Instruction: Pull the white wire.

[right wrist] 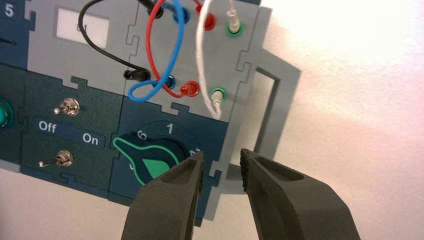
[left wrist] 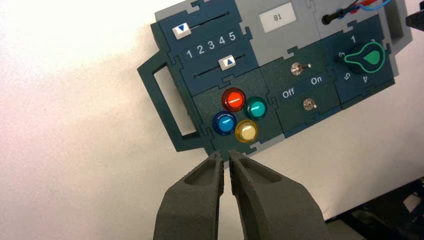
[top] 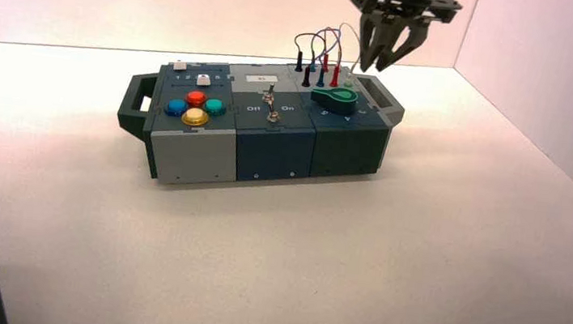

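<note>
In the right wrist view, nearest the camera — see the right gripper [right wrist: 222, 151] over the right end of the box, with jaws wide apart and nothing held between them. Just ahead of the fingertips, outside the gap, find the near plug [right wrist: 217, 98] of the white wire [right wrist: 200, 45], seated in a green-ringed socket. Farther on, note the far plug [right wrist: 233, 22], likewise seated, with the wire bowed between both. Beside it, note black [right wrist: 97, 46], red [right wrist: 148, 37] and blue [right wrist: 177, 42] wires.

In the high view, unlike the right wrist view, trace the tall crest of the white wire against the pale back wall [top: 243, 10], close beside the right gripper. In the left wrist view — and outside the right one — note two white sliders [left wrist: 181, 31] [left wrist: 227, 62] and the red [left wrist: 233, 99], blue [left wrist: 224, 123] and yellow [left wrist: 246, 131] buttons. Above the left end, see the left gripper [left wrist: 226, 154], with a narrow gap between its jaws.
</note>
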`<state>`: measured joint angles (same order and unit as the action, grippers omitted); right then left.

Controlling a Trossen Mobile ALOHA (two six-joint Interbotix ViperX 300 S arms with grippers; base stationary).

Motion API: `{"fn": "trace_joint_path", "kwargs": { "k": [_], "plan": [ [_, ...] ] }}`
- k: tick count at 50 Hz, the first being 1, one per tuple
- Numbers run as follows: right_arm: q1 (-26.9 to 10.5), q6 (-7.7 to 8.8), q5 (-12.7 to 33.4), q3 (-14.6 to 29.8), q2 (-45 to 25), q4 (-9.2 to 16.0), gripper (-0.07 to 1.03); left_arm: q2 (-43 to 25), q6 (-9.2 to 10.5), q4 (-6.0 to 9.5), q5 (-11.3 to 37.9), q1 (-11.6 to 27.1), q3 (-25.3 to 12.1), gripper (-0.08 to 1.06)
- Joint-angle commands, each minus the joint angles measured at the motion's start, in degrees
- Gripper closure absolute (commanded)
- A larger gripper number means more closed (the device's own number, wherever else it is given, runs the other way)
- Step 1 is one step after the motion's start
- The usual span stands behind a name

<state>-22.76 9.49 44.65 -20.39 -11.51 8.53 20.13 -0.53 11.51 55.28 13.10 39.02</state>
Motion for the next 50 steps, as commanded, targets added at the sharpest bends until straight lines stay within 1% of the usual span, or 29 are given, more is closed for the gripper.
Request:
{"fn": "trace_joint_path", "kwargs": {
  "k": [1, 5, 14, 28, 35, 50],
  "plan": [
    [-1.49, 0.26, -0.09, 2.37, 0.09, 0.7, 0.56, -0.09, -0.18, 0.09, -0.18, 1.41, -2.2, 0.9],
    [-1.67, 0.26, 0.0, 3.6, -1.05, 0.97, 0.56, -0.44, -0.18, 0.09, -0.09, 1.49, -2.64, 0.9],
    [-1.58, -0.09, 0.53, 6.86, -4.13, 0.7, 0.56, -0.7, -1.14, 0.0, 0.97, 1.49, -3.87, 0.9],
    [-1.49, -0.26, 1.76, 10.46, -7.12, 0.62, 0.56, -0.62, -1.14, -0.18, 1.49, 1.49, -4.39, 0.9],
    [-1.05, -0.7, 1.76, 11.07, -7.12, 0.44, 0.56, -0.7, -1.32, -0.18, 1.49, 1.49, -4.13, 0.9],
    [-0.7, -0.79, 2.64, 10.46, -7.03, -0.44, 0.56, -0.7, -1.49, -0.26, 1.58, 1.49, -4.48, 0.9]
  ]
}}
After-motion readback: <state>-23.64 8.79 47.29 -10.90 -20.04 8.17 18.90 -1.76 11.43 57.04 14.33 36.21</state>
